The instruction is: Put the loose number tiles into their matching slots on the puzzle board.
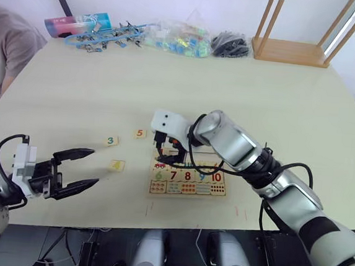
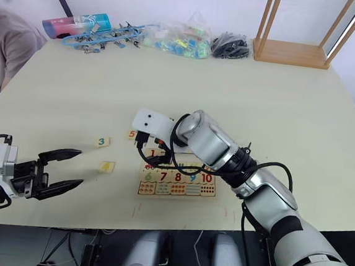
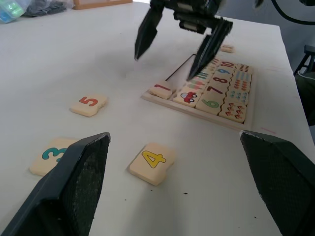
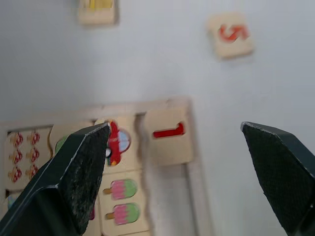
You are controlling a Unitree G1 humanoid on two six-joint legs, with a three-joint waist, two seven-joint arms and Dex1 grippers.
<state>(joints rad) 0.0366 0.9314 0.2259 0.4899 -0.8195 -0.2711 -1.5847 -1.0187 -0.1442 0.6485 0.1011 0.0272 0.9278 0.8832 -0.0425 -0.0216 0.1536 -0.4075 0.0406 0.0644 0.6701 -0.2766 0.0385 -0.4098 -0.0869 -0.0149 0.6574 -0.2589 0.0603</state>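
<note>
The right arm is stretched forward and across toward the robot's left, its elbow bent, so that the right tool (image 1: 168,155) hangs over the far left corner of the puzzle board (image 1: 187,182), its two black fingers spread apart with nothing held between them; the left arm is kept low at the near left of the counter (image 1: 243,95), the left tool (image 1: 86,168) pointing toward the board with its fingers likewise wide apart and empty; the board lies flat on the counter near its front edge, in front of the robot. In the head views the far row of the board is largely hidden by the right tool; the left wrist view shows the tile 1 (image 3: 161,89) lying tilted at the board's corner, partly over the rim rather than seated flat, and the right wrist view shows the same tile with its red digit beside a picture of a red car and ice lollies. Three loose tiles lie on the counter to the left of the board, well apart from it: the tile 5 (image 1: 140,133) with a red-orange digit, the tile 3 (image 1: 111,141) with a teal digit, and the tile 4 (image 1: 117,164) with a yellow digit, nearest the left tool. On the board the printed numbers 6, 7, 8, 9 and 10 can be read in one row, with dot squares below them. A further tile lying beyond the board is seen in the left wrist view; its digit cannot be read.
</note>
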